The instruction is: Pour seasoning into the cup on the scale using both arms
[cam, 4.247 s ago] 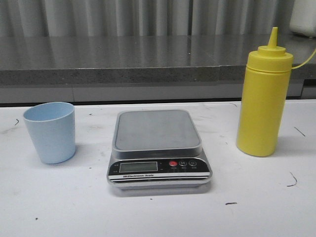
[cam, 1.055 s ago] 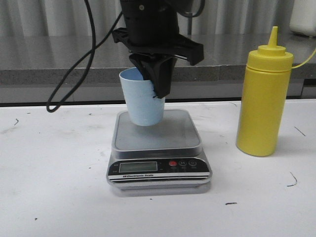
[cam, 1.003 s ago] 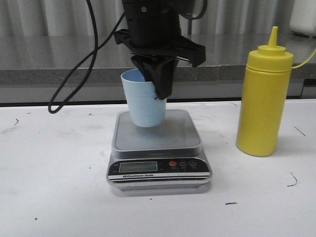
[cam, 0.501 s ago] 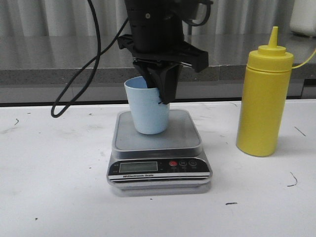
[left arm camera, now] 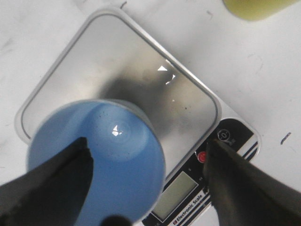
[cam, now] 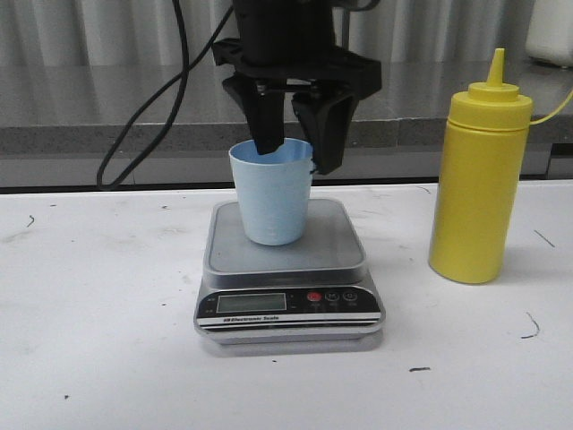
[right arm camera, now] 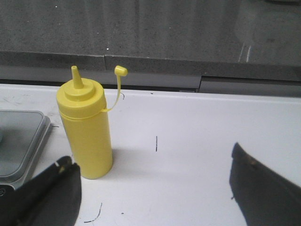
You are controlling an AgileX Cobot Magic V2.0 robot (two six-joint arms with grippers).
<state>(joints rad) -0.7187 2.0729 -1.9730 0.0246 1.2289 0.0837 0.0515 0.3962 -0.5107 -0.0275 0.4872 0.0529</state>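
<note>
The pale blue cup (cam: 271,206) stands upright on the grey platform of the silver scale (cam: 336,246) at the table's middle. My left gripper (cam: 298,159) hangs open over the cup's rim, its fingers apart from the cup wall. In the left wrist view the cup (left arm camera: 108,160) sits between the spread fingers of the left gripper (left arm camera: 146,143), over the scale (left arm camera: 141,70). The yellow seasoning bottle (cam: 479,179) stands upright to the right of the scale. In the right wrist view the bottle (right arm camera: 85,127) is beside one finger of my open, empty right gripper (right arm camera: 150,157); its tethered cap (right arm camera: 121,70) hangs off the nozzle.
A grey stone ledge (cam: 107,116) runs along the back of the white table. The left arm's black cable (cam: 134,125) loops down behind the scale's left side. A white object (cam: 551,31) stands on the ledge at the far right.
The left gripper carried the cup from the table's left onto the scale platform, set it down, and opened; its fingers now stand apart at the rim.
</note>
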